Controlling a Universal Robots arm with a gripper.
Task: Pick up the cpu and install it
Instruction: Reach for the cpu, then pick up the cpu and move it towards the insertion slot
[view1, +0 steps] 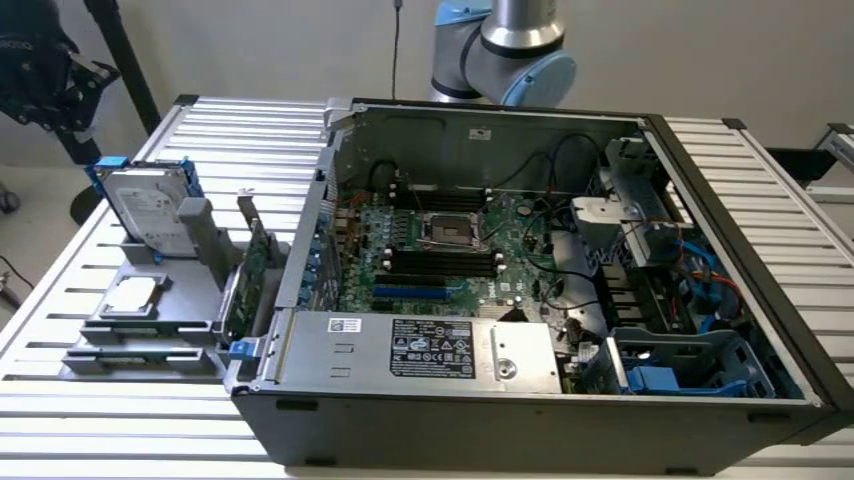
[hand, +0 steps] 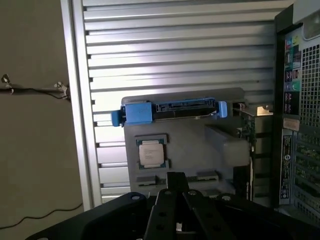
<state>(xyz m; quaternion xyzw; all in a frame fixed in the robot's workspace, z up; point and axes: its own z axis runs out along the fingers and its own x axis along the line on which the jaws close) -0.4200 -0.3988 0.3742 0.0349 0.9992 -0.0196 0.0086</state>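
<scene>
Start close in: your tool (hand: 176, 181) is closed, its two black tips pressed together with nothing between them; it grips nothing. Just past the tips, and a bit to one side of them, lies the cpu (hand: 151, 152); it is near the tool but not touching it. The cpu sits flat in a small pocket on the grey holder (hand: 187, 142), silver top facing up; it is square, so it has no long side, and its edges run straight with the edges of the holder. So, as I judge it, the tool has to go forward and a little across to be over the cpu.

Farther on, at the back of the same holder, stands the hard drive (hand: 185, 106) in its blue brackets; do not mix it up with the cpu, which is much smaller. Beyond that runs the ribbed metal desk (hand: 175, 50).

In the exterior view, the holder is at the exterior view's left, outside the open computer case (view1: 747, 400); the black socket (view1: 447, 232) is inside the case, in the middle of the green board; it is well apart from the cpu, with the case wall between them.
</scene>
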